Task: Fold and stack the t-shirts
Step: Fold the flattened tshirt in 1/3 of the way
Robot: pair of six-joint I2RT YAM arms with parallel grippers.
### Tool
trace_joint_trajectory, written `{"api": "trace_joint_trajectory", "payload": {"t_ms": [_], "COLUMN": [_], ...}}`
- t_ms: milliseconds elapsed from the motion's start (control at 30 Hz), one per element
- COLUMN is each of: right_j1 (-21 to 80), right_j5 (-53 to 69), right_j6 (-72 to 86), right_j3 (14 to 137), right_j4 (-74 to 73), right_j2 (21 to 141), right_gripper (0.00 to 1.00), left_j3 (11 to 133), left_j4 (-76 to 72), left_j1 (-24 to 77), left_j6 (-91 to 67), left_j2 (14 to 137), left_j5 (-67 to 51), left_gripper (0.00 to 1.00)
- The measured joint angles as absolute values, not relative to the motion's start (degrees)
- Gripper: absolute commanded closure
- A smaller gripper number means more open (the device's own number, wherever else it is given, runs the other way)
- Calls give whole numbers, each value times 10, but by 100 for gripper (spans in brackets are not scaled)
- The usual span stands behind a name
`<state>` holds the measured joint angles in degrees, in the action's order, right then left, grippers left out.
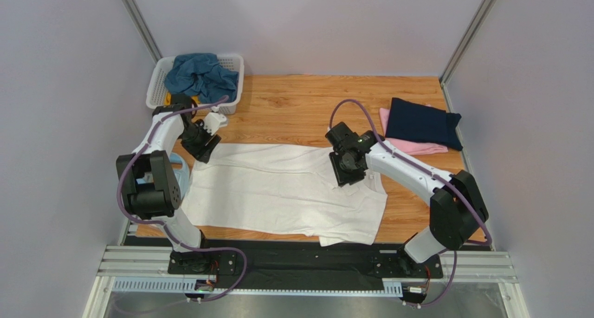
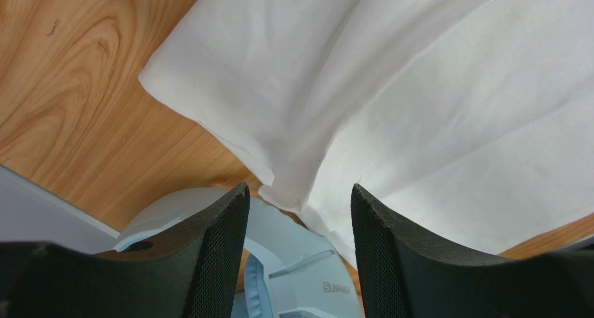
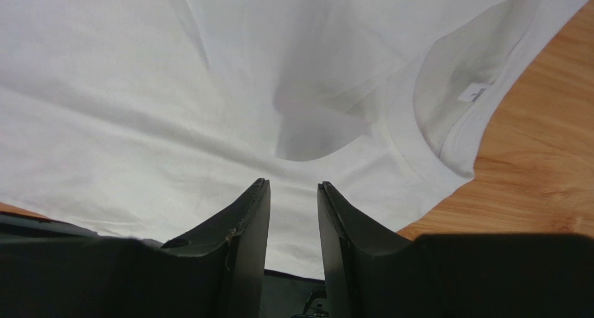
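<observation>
We see the white shirt (image 1: 279,193) flat mid-frame; left gripper (image 2: 298,193) at its upper-left corner, jaws spread; right gripper (image 3: 293,186) near the collar, jaws slightly parted, empty.

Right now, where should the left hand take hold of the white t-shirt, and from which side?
Probably its folded-over hem corner, coming down from above at the hem end. The white t-shirt lies flat on the table, so only edges offer a pinch, and that corner sits just ahead of the open left hand.

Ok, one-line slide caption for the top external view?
Left gripper and right gripper open over the spread white t-shirt; folded navy t-shirt atop pink t-shirt at right, teal-blue t-shirt in basket.
</observation>
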<state>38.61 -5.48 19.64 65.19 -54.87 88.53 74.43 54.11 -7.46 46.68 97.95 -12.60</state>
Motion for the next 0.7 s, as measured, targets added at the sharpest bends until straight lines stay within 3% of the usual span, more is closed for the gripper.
{"api": "trace_joint_trajectory", "payload": {"t_ms": [333,700], "right_j1": [258,217], "right_j5": [-82,-58], "right_j6": [219,228], "right_j3": [708,736], "right_j4": [-505,-462], "right_j2": [926,1073], "right_gripper": [71,78], "left_j3": [827,854], "left_j4": [565,532], "left_j1": [-30,34], "left_j6": [417,363], "left_j2": [953,1093], "left_j5": [-184,-201], "left_gripper": [36,36]}}
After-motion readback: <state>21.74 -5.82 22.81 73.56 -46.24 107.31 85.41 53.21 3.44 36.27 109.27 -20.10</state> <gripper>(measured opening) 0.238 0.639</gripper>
